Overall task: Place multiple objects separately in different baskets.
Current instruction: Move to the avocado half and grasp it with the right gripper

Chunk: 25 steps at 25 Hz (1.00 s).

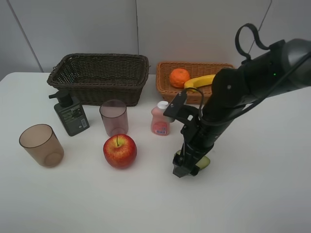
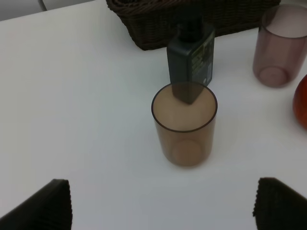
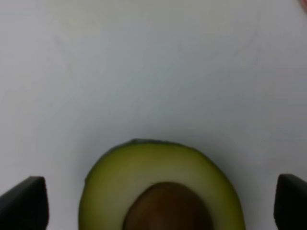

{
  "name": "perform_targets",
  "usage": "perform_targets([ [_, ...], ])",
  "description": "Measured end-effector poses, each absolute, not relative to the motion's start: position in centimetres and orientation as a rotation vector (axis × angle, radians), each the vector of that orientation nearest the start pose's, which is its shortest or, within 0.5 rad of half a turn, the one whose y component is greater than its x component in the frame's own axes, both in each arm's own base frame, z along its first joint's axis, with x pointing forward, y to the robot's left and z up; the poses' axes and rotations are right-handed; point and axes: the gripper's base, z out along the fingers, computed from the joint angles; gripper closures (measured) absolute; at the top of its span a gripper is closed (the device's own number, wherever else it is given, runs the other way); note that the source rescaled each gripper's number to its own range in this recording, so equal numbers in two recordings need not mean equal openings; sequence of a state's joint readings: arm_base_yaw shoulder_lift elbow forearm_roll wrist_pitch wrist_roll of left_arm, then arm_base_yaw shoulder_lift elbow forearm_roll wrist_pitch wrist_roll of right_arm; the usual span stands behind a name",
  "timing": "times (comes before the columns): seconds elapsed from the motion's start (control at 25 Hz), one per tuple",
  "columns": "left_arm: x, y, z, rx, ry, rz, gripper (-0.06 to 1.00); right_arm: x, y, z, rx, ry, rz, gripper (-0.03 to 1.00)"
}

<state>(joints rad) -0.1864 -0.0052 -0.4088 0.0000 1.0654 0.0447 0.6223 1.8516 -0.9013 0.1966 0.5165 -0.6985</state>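
- Right gripper point(image 1: 186, 167), fingers spread wide, sits either side of the avocado half point(image 3: 158, 167), lower centre of the overhead frame.
- Left gripper point(image 2: 160, 206) released, empty, facing a cup point(image 2: 184, 124).
- Orange point(image 1: 179, 77) and banana point(image 1: 199, 81) lie in the tan basket point(image 1: 165, 92), upper right.

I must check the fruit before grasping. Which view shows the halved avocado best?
The right wrist view: the halved avocado is close, cut face up, with its brown pit, though cropped. The exterior high view shows only a green sliver behind the right end effector. The left wrist view misses it.

Brownish cup point(image 2: 184, 125) upright; pump bottle point(image 2: 191, 60) just beyond; dark basket point(image 2: 144, 28) behind; second cup point(image 2: 280, 48) apart.
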Motion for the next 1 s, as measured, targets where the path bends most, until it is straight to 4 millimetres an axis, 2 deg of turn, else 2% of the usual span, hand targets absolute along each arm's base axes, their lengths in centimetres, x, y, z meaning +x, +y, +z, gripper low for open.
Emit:
perform_targets([
  [0.16, 0.35, -0.07, 25.12, 0.246, 2.122, -0.083, -0.06, 24.9, 18.94, 11.12, -1.623, 2.483, 0.156, -0.03],
  [0.64, 0.35, -0.07, 25.12, 0.246, 2.122, -0.083, -0.06, 24.9, 18.94, 11.02, -1.625, 2.486, 0.155, -0.02],
  [0.72, 0.35, -0.07, 25.12, 0.246, 2.122, -0.083, -0.06, 24.89, 18.92, 11.02, -1.629, 2.486, 0.154, 0.05],
  [0.76, 0.35, -0.07, 25.12, 0.246, 2.122, -0.083, -0.06, 24.87, 18.91, 11.01, -1.632, 2.486, 0.152, 0.13],
  [0.88, 0.35, -0.07, 25.12, 0.246, 2.122, -0.083, -0.06, 24.87, 18.82, 11.0, -1.653, 2.479, 0.139, 0.49],
  [1.0, 0.35, -0.07, 25.12, 0.246, 2.122, -0.083, -0.06, 24.83, 18.79, 10.99, -1.658, 2.482, 0.139, 0.51],
])
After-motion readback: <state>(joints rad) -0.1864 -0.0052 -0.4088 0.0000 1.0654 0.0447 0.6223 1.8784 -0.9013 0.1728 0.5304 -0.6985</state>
